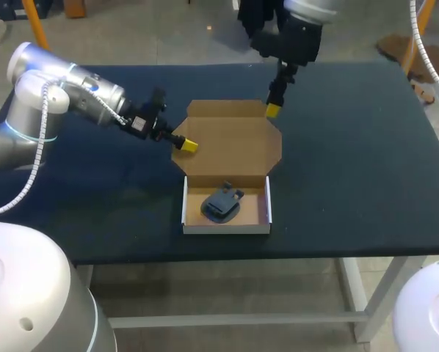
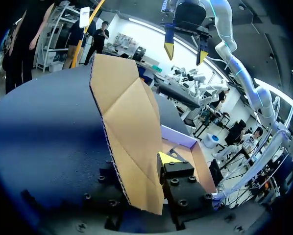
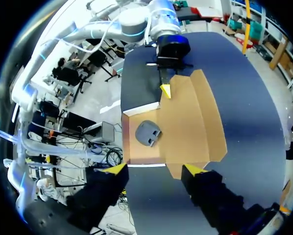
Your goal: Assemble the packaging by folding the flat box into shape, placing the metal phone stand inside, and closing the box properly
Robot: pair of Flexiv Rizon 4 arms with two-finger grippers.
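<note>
The cardboard box (image 1: 227, 220) lies open near the table's front, white-walled, with the dark metal phone stand (image 1: 221, 204) inside its tray. The brown lid (image 1: 230, 139) stretches back from it. My left gripper (image 1: 186, 144) is at the lid's left edge. In the left wrist view the lid (image 2: 129, 127) passes between its fingers, with one yellow fingertip (image 2: 166, 158) pressed on the inner face and the other hidden behind the card. My right gripper (image 1: 273, 110) hangs open above the lid's far right corner, holding nothing. In its own view, the right gripper (image 3: 154, 169) looks down on the stand (image 3: 148, 133).
The dark tabletop (image 1: 352, 169) has bare room on the right and on the left (image 1: 95, 198) of the box. The table's front edge runs just below the box tray.
</note>
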